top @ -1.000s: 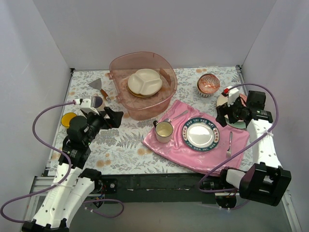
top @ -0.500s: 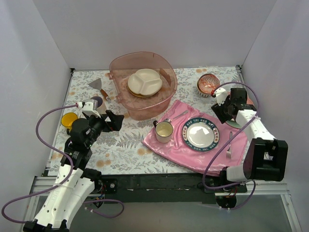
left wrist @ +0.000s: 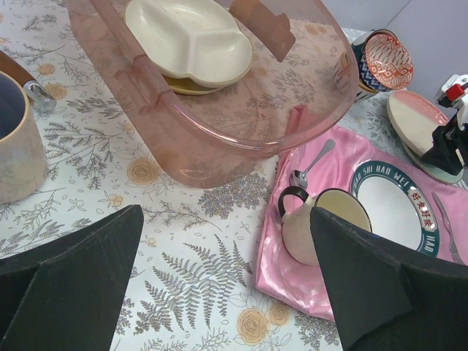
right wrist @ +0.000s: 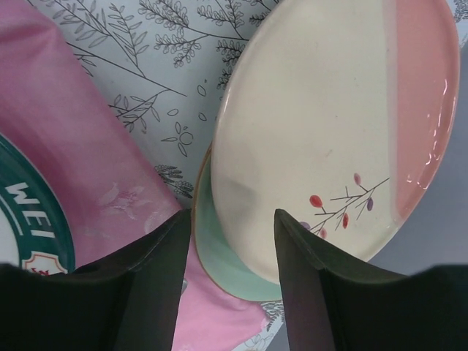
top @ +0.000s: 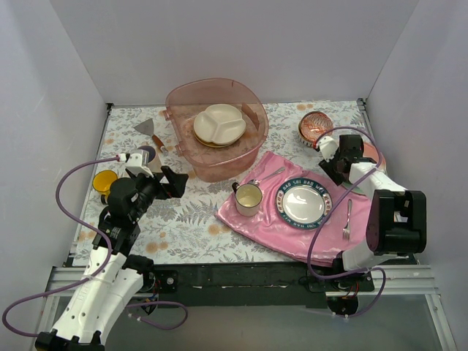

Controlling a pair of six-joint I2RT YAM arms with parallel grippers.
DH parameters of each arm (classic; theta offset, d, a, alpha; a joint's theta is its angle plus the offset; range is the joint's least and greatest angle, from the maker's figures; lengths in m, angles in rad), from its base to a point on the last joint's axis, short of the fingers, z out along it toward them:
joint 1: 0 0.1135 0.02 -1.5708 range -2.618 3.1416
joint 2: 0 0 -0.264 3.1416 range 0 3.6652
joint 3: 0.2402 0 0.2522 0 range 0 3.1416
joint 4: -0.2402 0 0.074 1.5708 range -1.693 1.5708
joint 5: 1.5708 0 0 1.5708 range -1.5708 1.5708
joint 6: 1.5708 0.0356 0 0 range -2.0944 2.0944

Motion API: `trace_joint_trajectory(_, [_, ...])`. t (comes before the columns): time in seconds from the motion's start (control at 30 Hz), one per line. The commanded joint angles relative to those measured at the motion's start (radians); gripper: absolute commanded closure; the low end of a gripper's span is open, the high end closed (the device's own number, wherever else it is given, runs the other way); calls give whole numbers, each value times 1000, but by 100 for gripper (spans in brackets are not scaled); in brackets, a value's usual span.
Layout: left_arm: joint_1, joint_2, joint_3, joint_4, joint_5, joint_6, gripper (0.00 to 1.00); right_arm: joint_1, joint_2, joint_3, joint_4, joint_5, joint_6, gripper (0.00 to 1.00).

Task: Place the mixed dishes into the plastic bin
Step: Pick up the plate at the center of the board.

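Your right gripper [right wrist: 230,219] has its jaws part-way apart, astride the near rim of two stacked plates. The round peach-and-cream plate with a small twig drawing [right wrist: 329,131] is on top and the mint-green plate [right wrist: 219,270] is under it. One finger sits outside the rim and the other over the cream face; you cannot tell whether either pad touches. To this gripper's left lies the pink satin cloth [right wrist: 95,146]. On it is the dark-green-rimmed plate with lettering [right wrist: 29,212], where "WEI" reads clearly (from the left wrist, the same rim seems to read "SHI HAO WEI").

Your left gripper [left wrist: 227,212] is spread wide and grips nothing, hanging above the floral tablecloth [left wrist: 197,278]. Straight ahead of it stands the large translucent pinkish-brown plastic tub [left wrist: 183,139]. The cream divided plate [left wrist: 190,36] already lies inside, on a yellowish dish [left wrist: 183,84] of which only an edge shows. Off its left finger stands the pale mug with purple inside [left wrist: 14,139]. Just ahead of its right finger, on the cloth, are the cream cup with a dark handle [left wrist: 322,227] and a metal spoon [left wrist: 311,164]. Farther ahead and to the right, past the tub's corner, the small red-patterned bowl [left wrist: 384,62] sits stacked in another bowl on the tablecloth. From overhead, the yellow mug [top: 104,181] is behind the left gripper's wrist, and a fork [top: 348,218] lies on the cloth.
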Motion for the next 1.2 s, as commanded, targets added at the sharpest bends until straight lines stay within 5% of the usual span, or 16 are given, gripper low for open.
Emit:
trace_joint_trajectory(0.0, [6,0,-3,17,-15,18,2,1,0,-19,74,56,-89,44])
trace_joint_trajectory(0.83, [6,3,-6,17,-15,17,2,1,30,-163,285,94,-296,48])
trace_joint_trajectory(1.17, [6,14,-6,15,-20,15,2,1,27,-255,403,105,-335,56])
